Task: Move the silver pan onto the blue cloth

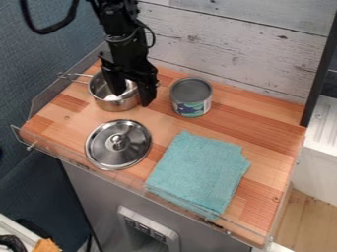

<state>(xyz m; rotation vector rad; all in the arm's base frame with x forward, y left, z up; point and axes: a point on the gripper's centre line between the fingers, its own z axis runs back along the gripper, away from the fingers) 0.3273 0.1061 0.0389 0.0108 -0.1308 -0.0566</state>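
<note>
Here's the small silver metal pan (113, 104) at the back left of the wooden worktop (266, 135), its thin wire handle (76, 76) pointing off toward the left edge, and right over its rim sits the black two-finger end effector (133, 99). It looks open, the fingers spread, one down inside the pan and the other outside the wall, so the step in hand, as I judge it, is the grip on that rim. Square the fingers to the wall, then close evenly; a crooked pinch on smooth, curved metal could let the pan swivel or tip toward its handle. Held at one side, it will likely sag, so a firm bite and a slow, level lift are called for. Just in front lies the round silver lid with a knob (118, 143), and to the right stands the open-looking metal can with a patterned label (191, 97); the pan wants to clear both. Beyond them, the folded blue cloth (197, 170) waits front right: come over its middle, lower gently, and release only once the base sits flat, or the fabric may bunch.
</note>
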